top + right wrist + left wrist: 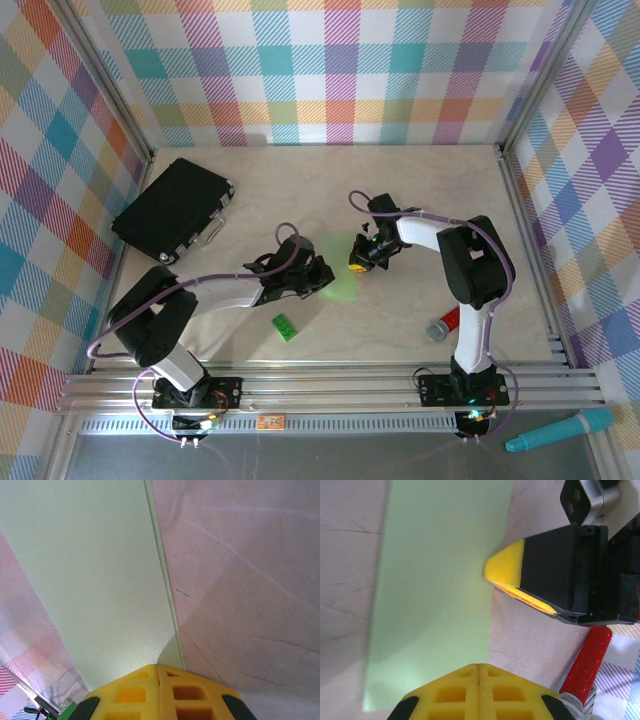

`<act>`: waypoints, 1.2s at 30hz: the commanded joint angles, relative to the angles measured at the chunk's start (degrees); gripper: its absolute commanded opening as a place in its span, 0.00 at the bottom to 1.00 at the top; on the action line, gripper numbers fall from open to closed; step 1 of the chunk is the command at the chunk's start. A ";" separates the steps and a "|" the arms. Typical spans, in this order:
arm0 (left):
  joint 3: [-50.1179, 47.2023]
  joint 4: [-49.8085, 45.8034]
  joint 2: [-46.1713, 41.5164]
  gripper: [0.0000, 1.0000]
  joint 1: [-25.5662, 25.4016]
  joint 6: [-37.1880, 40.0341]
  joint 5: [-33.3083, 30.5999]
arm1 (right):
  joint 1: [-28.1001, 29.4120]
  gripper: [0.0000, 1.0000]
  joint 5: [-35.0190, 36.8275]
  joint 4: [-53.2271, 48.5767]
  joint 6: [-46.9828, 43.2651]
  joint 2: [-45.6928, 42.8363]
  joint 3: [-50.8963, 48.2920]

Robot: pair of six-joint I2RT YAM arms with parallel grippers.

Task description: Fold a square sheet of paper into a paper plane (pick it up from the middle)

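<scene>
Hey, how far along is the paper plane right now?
Done: the sheet of paper looks folded once; the right wrist view shows a doubled edge. In hand: the right gripper, nearly shut, presses on it at its edge, seemingly creasing. Left: no pointed nose or wings yet, so most folds remain.

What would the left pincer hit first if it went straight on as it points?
Most likely the right pincer, whose yellow tip sits at the edge of the pale-green paper, just ahead of the shut left pincer. Height is unclear; it might only skim the paper.
</scene>
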 commanded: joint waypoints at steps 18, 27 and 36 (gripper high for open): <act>-11.80 -3.85 -5.15 0.00 0.33 -3.47 -5.00 | -0.13 0.04 17.26 -5.62 -2.35 8.26 -4.03; -2.69 -9.06 -6.82 0.01 3.56 2.69 -2.17 | 2.58 0.05 5.68 -1.23 -6.49 3.25 -1.07; 6.07 -5.69 3.78 0.06 5.95 5.53 5.24 | 2.82 0.11 1.37 0.27 -8.97 -5.41 0.78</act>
